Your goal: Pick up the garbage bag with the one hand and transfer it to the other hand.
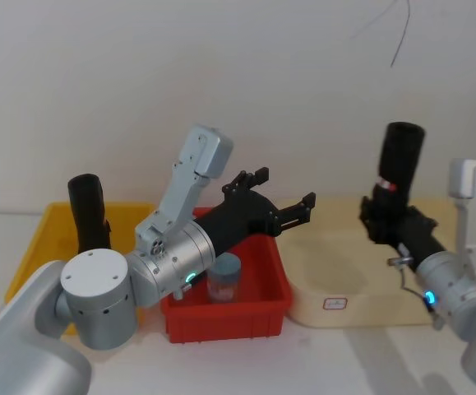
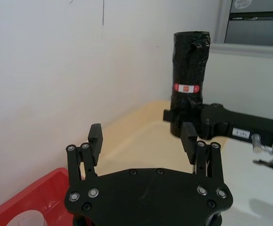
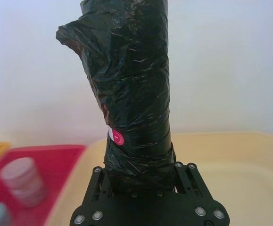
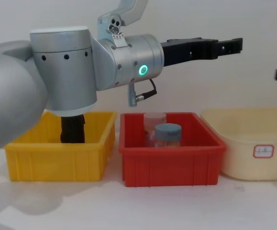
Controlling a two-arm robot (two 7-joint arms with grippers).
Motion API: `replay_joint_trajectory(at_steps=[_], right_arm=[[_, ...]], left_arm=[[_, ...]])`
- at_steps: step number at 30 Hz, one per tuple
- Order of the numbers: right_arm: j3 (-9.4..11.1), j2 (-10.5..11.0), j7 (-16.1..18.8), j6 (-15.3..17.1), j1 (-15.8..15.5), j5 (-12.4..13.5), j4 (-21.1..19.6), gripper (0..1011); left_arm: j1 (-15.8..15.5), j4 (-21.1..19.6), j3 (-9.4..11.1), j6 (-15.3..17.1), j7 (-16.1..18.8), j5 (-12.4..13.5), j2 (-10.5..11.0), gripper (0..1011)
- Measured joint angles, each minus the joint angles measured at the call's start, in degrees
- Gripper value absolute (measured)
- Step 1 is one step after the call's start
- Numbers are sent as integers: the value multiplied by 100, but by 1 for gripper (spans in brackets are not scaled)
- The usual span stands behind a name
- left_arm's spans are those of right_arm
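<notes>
Garbage bag [image 1: 402,156] stands upright in the air well to the right of the red bin [image 1: 229,322], higher than its rim, its lower end gripped by the right claw. A red-and-white label band [image 2: 186,87] circles the roll at mid-height, just above the fingers.

Just left of the red bin sits a yellow bin [image 4: 57,160] on the table. A second black roll [image 1: 88,212] stands upright inside it.

The left arm, with a green glowing ring [image 4: 142,70], reaches up and across above the red bin. Its left claw [image 1: 285,188] hangs over the red bin's right rear corner, well above the rim. The jaws are spread wide with nothing between them, and they point toward the garbage bag. In the left wrist view the roll shows beyond the gap between the two fingers [image 2: 95,136], clearly apart from them.

Inside the red bin stands a blue-lidded jar [image 4: 168,134], with a clear container [image 4: 153,120] just behind it.

A cream tub [image 4: 253,143] with a small label on its front wall sits just right of the red bin, close beside it.

Farther right of the red bin, over the cream tub, the right claw [image 1: 385,212] is clenched on the base of the garbage bag. The right wrist view shows its fingers pressed against both sides of the crinkled black plastic. Its arm, with a blue glowing ring [image 1: 428,296], comes in from the right.
</notes>
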Motion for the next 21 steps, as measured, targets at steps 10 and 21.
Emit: replay_joint_trajectory(at_steps=[10, 21], right_arm=[[300, 177, -424, 243, 144, -219, 247, 587], [380, 338, -702, 478, 261, -509, 513, 886]], left_arm=[[0, 0, 0, 0, 0, 0, 0, 1001], [44, -49, -21, -7, 46, -11, 22, 1001]])
